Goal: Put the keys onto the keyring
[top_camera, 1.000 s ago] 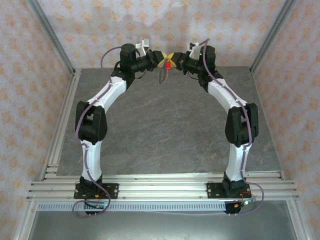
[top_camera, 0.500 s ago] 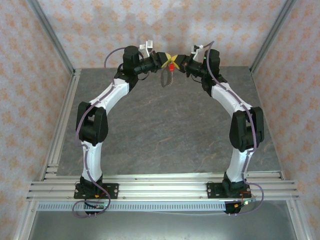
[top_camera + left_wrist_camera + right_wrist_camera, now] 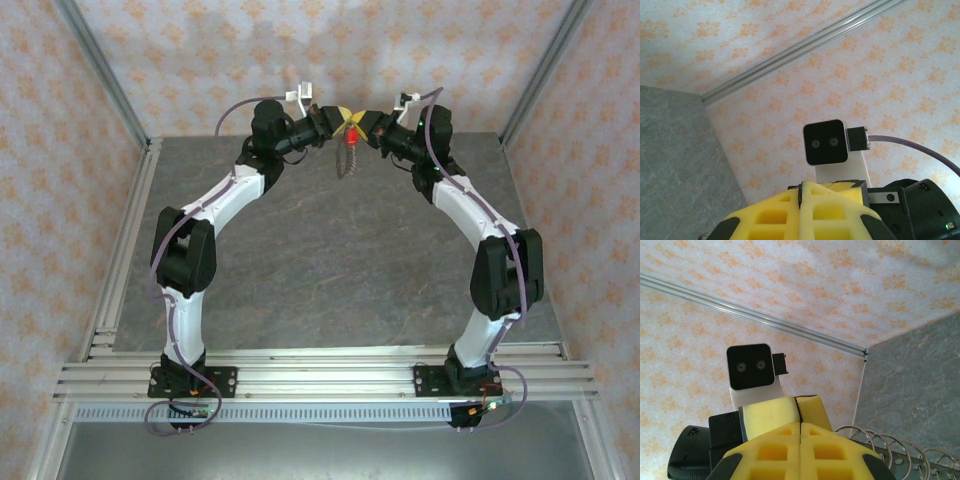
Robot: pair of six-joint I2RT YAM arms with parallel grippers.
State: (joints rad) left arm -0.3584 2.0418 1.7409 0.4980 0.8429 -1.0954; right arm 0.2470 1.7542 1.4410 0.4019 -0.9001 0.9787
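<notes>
Grey marbled table [image 3: 330, 260] (aluminium rails [image 3: 330, 372] along its near edge)

I am holding my left gripper [image 3: 337, 117] and my right gripper [image 3: 364, 124] tip to tip over the far edge of the grey stone-patterned table [image 3: 330, 260], the left one on the left and the right one on the right. The small red-headed metal key [image 3: 351, 135] is sitting between the two tips, just below them. The thin beaded metal chain keyring [image 3: 347, 160] is hanging directly beneath the key.

We log: counter [image 3: 330, 260] matt, veined grey | key [image 3: 351, 135] head red plastic | keyring [image 3: 347, 160] dull beaded metal | frame rails [image 3: 300, 365] brushed metal
</notes>
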